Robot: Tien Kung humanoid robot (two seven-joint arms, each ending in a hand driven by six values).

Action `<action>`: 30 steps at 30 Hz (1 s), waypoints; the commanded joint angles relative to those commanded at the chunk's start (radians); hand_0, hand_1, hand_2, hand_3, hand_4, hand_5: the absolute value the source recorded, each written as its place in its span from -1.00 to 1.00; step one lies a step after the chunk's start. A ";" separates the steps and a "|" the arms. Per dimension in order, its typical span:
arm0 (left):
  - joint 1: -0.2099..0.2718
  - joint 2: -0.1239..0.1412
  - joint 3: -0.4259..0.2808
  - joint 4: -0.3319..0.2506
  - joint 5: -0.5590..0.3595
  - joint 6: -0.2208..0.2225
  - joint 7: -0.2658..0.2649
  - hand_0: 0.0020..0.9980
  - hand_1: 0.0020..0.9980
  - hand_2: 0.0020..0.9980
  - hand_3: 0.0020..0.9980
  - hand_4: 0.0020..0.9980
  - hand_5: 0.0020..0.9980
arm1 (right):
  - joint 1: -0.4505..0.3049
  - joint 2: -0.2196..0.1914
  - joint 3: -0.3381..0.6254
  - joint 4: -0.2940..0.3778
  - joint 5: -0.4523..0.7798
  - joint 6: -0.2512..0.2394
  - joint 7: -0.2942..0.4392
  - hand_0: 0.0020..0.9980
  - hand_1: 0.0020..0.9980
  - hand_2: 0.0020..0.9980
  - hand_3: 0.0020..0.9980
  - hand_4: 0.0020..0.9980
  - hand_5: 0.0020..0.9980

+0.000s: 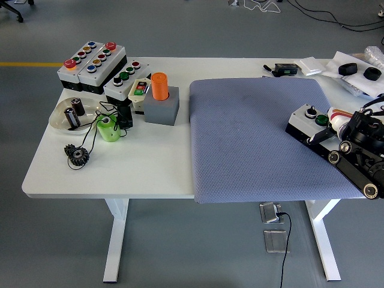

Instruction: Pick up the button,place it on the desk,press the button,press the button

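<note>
- Head view: near the bench's left edge a shallow white dish (60, 117) holds two dark cylinders (74, 111).
- Just right of it, a green cup (108, 128) stands with black cable looped around it.
- A grey block (162, 108) near the far edge carries one upright orange cylinder (159, 86) in its top.
- At the right edge, the right hand (351, 135) has its fingers curled against the button box (310, 124), which sits tilted on the grey mat (264, 138); whether the grip is fully closed, I cannot tell.
- Four more button boxes (93, 63) cluster at the far left corner.
- Two black gears lie toward the near left corner.
</note>
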 joint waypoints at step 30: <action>-0.011 0.000 -0.009 0.000 -0.002 -0.001 -0.001 0.30 0.41 0.45 0.02 -0.37 0.90 | 0.138 -0.166 -0.437 0.125 0.097 -0.140 0.811 -0.88 -0.91 -0.55 -0.28 0.01 -0.82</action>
